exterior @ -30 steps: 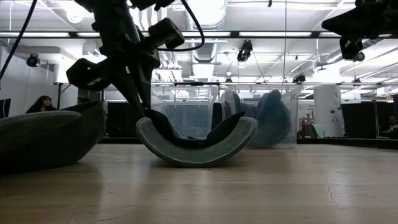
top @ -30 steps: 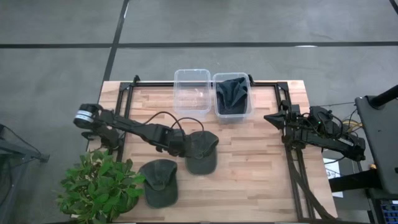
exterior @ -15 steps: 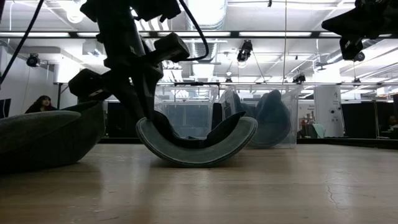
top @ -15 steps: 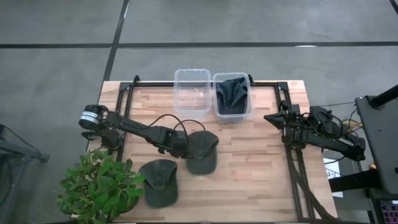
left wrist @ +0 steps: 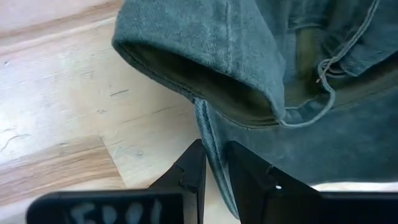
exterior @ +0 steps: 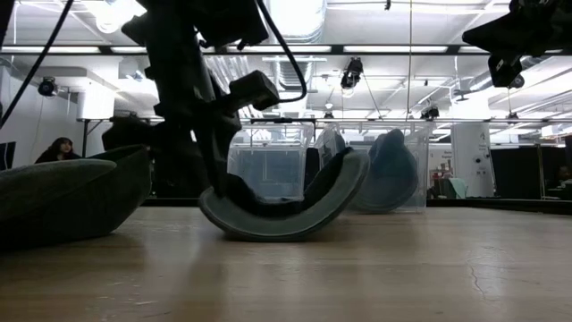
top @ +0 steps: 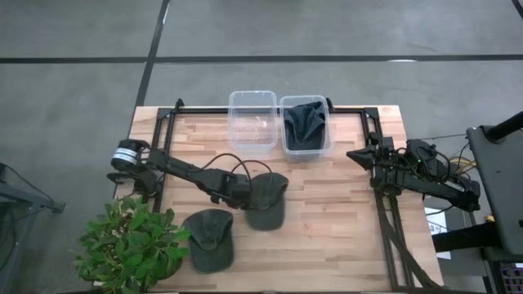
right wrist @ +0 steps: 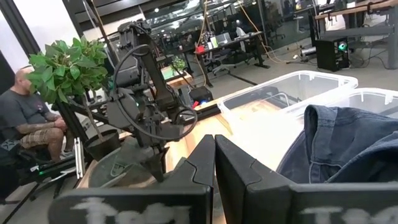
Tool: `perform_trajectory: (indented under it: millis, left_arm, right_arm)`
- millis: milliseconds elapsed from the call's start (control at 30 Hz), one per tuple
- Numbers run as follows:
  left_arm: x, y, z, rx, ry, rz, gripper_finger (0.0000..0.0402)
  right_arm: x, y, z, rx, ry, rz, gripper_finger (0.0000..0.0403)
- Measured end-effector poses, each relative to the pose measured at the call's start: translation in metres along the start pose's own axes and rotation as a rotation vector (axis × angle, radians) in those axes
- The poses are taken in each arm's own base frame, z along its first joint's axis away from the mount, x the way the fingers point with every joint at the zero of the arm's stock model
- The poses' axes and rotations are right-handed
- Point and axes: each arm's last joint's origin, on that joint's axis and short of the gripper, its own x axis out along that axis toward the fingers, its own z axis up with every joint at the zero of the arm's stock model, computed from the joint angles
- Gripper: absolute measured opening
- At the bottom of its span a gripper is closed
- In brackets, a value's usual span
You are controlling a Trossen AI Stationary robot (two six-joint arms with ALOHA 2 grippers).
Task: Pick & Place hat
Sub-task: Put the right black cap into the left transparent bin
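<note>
1. On the tabletop (top: 327,212), the hat (top: 265,198) lay partly tilted up, directly ahead of the left pincer (left wrist: 214,163).
2. Soft, light cloth, it looked likely to sag; its stitched rim seemed the firmest hold.
3. The left pincer had that rim between nearly closed fingers.
4. The right pincer (top: 355,154) waited closed, empty, well apart.

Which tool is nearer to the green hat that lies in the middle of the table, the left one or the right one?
Left. The left tool is part open around the edge of the middle hat. The right tool waits shut at the table's right edge, well apart from it.
</note>
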Motion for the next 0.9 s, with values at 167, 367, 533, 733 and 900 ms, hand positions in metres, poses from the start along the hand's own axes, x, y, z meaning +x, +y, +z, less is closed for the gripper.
perform_trajectory:
  millis: [167, 367, 533, 733, 900]
  left_arm:
    - [0.003, 0.000, 0.000, -0.031, 0.000, 0.009, 0.0041]
    - [-0.001, -0.001, 0.001, -0.045, -0.008, -0.011, 0.0010]
    - [-0.008, -0.003, 0.001, -0.052, -0.010, -0.030, 0.0004]
    - [-0.027, -0.010, 0.001, -0.042, -0.020, -0.088, 0.0002]
    - [-0.050, -0.021, 0.002, -0.006, -0.043, -0.142, 0.0001]
  right_arm:
    - [0.000, 0.000, 0.000, 0.003, 0.003, -0.001, 0.0008]
    - [0.000, -0.001, -0.002, 0.009, 0.025, -0.009, 0.0009]
    - [0.000, -0.001, -0.002, 0.009, 0.024, -0.009, 0.0008]
    - [0.000, -0.001, -0.002, 0.009, 0.024, -0.009, 0.0008]
    - [0.000, -0.001, -0.003, 0.009, 0.025, -0.012, 0.0008]
